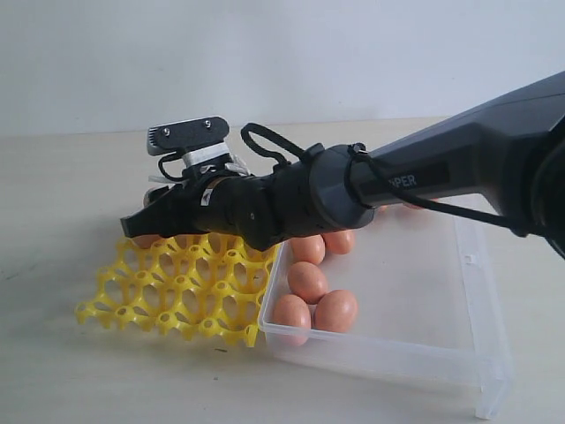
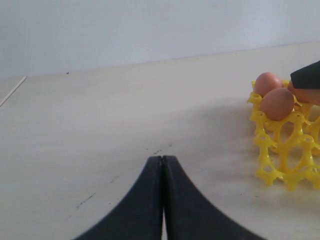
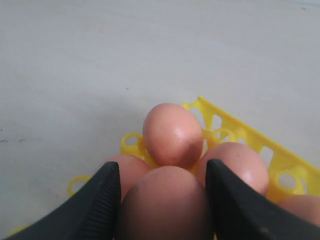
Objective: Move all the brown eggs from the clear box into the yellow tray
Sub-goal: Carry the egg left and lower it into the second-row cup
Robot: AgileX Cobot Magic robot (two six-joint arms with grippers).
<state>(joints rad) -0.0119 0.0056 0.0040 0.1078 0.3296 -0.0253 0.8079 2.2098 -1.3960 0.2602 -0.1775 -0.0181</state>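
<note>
The right wrist view alone shows the grip: the right end effector (image 3: 161, 168) holds an egg (image 3: 162, 205) squarely between its two fingers (image 3: 100, 200), both touching the shell. It is poised just above the tray (image 3: 235, 127), with four other eggs (image 3: 172, 132) seated in cups just beyond and beside it. The exterior view hides that egg behind the arm. It does show the right end effector (image 1: 134, 226) reaching across the middle to the tray's (image 1: 177, 291) far edge. It also shows the box (image 1: 388, 346) touching the tray's right side, with five eggs (image 1: 307, 281) clustered at its left end. The left wrist view shows the left end effector (image 2: 162, 157) closed and empty, raised over bare worktop (image 2: 100, 125), well apart from the tray (image 2: 280, 150), where two eggs (image 2: 276, 103) are plain. Lettering (image 1: 402, 181) on the right arm reads "PER"; its start is hidden.
</note>
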